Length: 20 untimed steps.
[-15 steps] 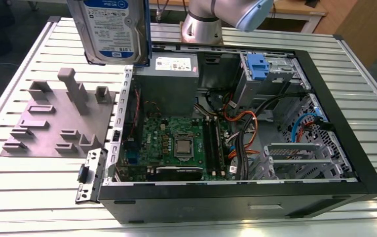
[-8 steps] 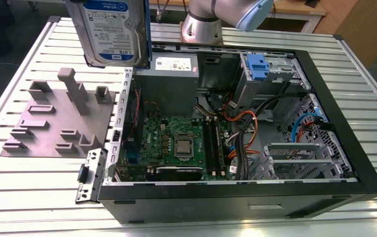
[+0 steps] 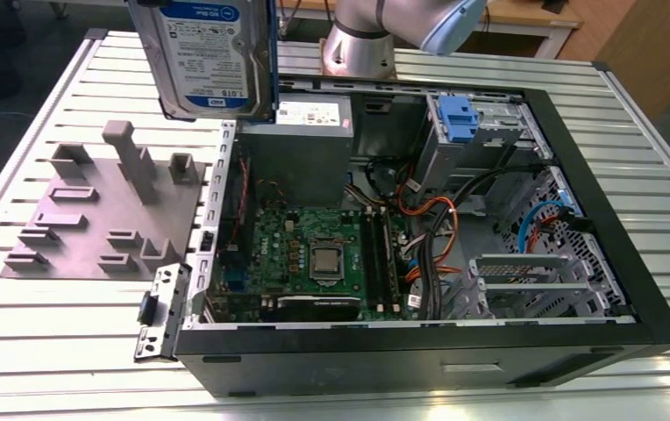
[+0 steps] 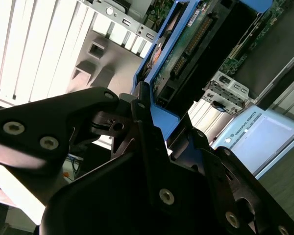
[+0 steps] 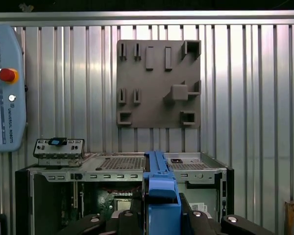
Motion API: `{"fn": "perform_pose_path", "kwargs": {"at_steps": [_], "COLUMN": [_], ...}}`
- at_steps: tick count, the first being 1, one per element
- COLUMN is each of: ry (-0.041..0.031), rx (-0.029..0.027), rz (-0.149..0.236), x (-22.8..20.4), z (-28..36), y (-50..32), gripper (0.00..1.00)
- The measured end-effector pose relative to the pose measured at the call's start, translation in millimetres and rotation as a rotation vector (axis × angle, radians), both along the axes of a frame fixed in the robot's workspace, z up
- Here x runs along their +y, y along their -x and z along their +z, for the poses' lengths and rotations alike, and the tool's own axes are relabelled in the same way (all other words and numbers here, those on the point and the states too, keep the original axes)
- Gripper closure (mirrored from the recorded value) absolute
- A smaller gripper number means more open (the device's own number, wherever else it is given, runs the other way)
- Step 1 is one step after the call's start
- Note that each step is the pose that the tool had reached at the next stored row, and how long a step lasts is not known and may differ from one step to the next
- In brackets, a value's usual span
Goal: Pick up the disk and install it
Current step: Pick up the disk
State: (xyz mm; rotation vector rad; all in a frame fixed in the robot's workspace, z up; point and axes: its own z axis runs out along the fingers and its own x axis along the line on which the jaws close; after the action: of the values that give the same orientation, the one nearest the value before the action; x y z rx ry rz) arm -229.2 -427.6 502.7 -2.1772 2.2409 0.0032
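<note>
In the exterior view the disk [image 3: 204, 57] hangs high in the air with its label toward the camera. It is above the corner of the open computer case [image 3: 429, 360] where the grey power supply box [image 3: 300, 140] sits, and it touches neither the case nor the table [image 3: 54, 351]. The drive cage [image 3: 499, 123] with its small blue latch [image 3: 457, 116] stands at another corner, toward the exterior view's right, well apart from the disk, and a bundle of cables [image 3: 429, 219] lies between the cage and the motherboard [image 3: 311, 254]. In the second wrist view the gripper [image 4: 139, 110] is clenched on the disk's blue bracket [image 4: 159, 120], and the green circuit side of the disk [image 4: 186, 46] points toward the camera. In the first wrist view the same bracket [image 5: 161, 188] sits between the fingers [image 5: 198, 218], with the case [image 5: 54, 171] and the grey fixture plate [image 5: 159, 83] lying beyond it on the table. I judge that the step in hand is the carrying of the held disk toward its place in the case. The grip seems to be on the narrow plastic edge only (not on the metal body), so the disk may pivot if the arm moves abruptly. It is better to travel slowly, to keep the disk above the case wall and the cables, and to make its long side parallel with the cage before any descent.
</note>
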Motion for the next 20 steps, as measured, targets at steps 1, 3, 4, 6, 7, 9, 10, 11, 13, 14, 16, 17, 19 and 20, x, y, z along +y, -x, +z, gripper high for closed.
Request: {"fn": "perform_pose_path", "kwargs": {"at_steps": [1, 3, 4, 6, 7, 9, 10, 11, 13, 14, 16, 17, 19, 20], "ry": [0.0, 0.0, -0.0001, -0.0001, 0.0, 0.0, 0.0, 0.0, -0.0001, -0.0001, 0.0, 0.0, 0.0, 0.0], "rx": [0.0002, 0.0003, 0.0003, 0.0003, 0.0004, 0.0004, 0.0004, 0.0003, 0.0004, 0.0003, 0.0003, 0.0004, 0.0004, 0.0004], "rz": [0.0, 0.0, 0.0, 0.0, 0.0, 0.0, 0.0, 0.0, 0.0, 0.0, 0.0, 0.0, 0.0, 0.0], "x": [0.0, 0.0, -0.1, 0.0, 0.0, 0.0, -0.1, -0.3, -1.2, -1.8, -3.4, -4.3, -6.1, -6.8], "z": [0.0, -0.1, -0.1, -0.1, -0.1, 0.0, 0.0, 0.0, -0.1, -0.1, -0.1, 0.0, 0.0, 0.0], "y": [-1.7, -3.9, -4.2, -4.2, -4.4, -4.5, -4.6, -4.6, -4.5, -4.5, -4.5, -4.6, -4.5, -4.5], "gripper": [0.64, 0.64, 0.64, 0.64, 0.64, 0.64, 0.64, 0.64, 0.64, 0.64, 0.64, 0.64, 0.64, 0.64]}}
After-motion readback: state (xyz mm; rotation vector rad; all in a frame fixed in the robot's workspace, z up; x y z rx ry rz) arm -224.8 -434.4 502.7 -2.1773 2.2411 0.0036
